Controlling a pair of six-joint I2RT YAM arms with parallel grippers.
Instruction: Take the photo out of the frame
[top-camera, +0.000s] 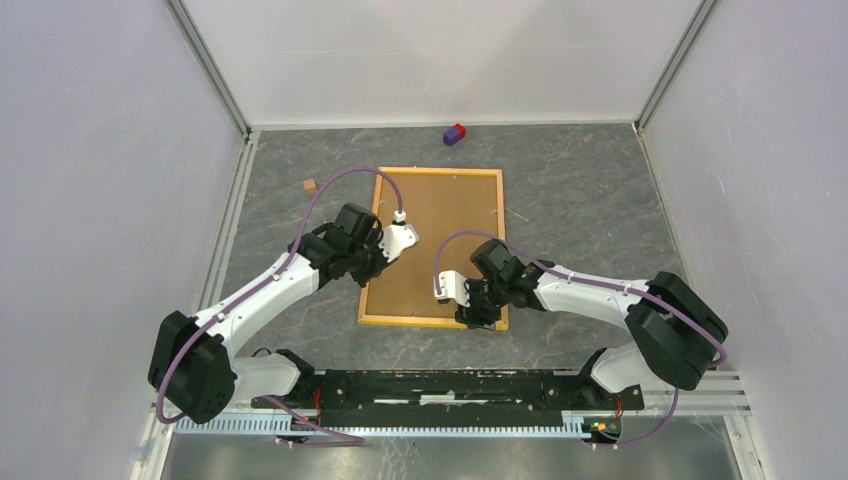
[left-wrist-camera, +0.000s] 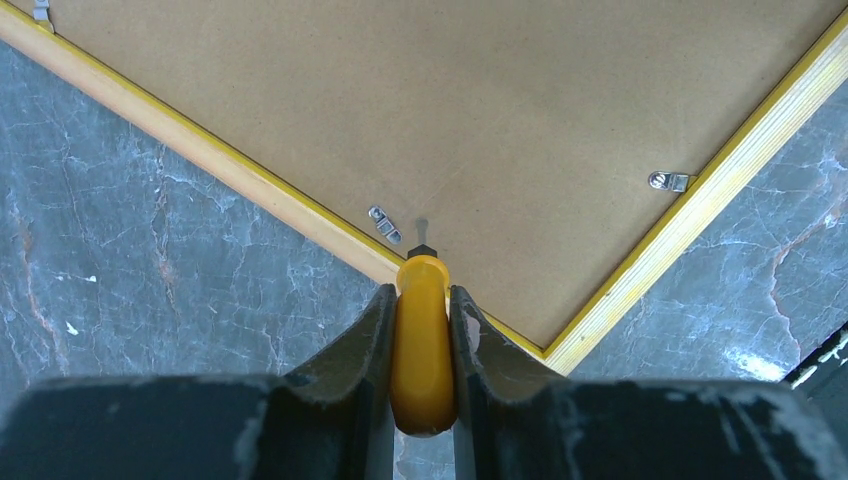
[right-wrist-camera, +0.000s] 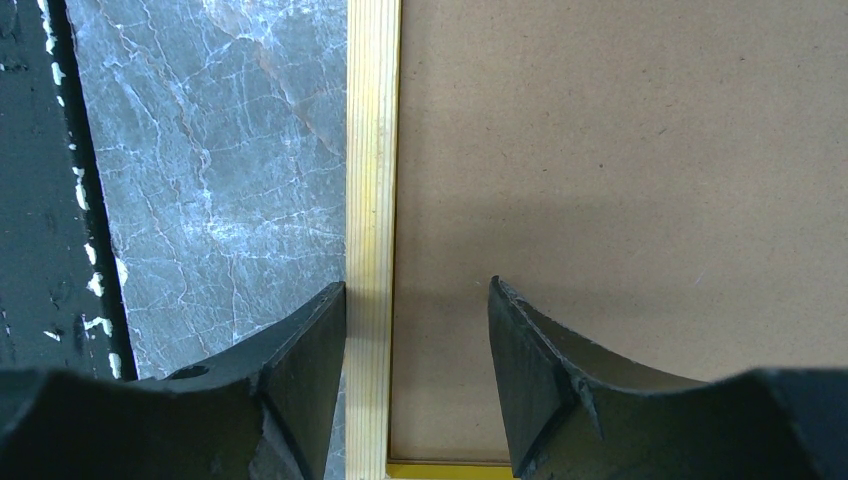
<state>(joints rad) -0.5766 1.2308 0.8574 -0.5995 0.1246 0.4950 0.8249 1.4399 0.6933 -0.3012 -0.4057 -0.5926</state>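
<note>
Closest to the lens in the left wrist view, the left gripper (left-wrist-camera: 422, 300) is closed on a yellow tool (left-wrist-camera: 422, 350), pinched tightly between its fingers (left-wrist-camera: 350, 340). The small dark tip of the tool points at the middle of that view, just beside a metal clip (left-wrist-camera: 384, 224) at the inner edge of the frame (left-wrist-camera: 200, 150). I cannot tell whether the tip touches the board.

The frame lies face down on the grey table (right-wrist-camera: 220, 150), in the centre of the top view, with the brown backing board (right-wrist-camera: 620, 150) upward. The photo is not visible; I judge that it is under this board. The right gripper (right-wrist-camera: 415, 290) has its jaws apart and holds nothing. They stand over the yellow border low in its own view, one over the table and the other over the board.

The thin tip may slip off the clip and scratch the board. Since nothing clamps the frame, a sideways push from the tool could slide or turn it. A second clip (left-wrist-camera: 670, 181) at the right seems to hold the board too, so lifting too early could bend it.
</note>
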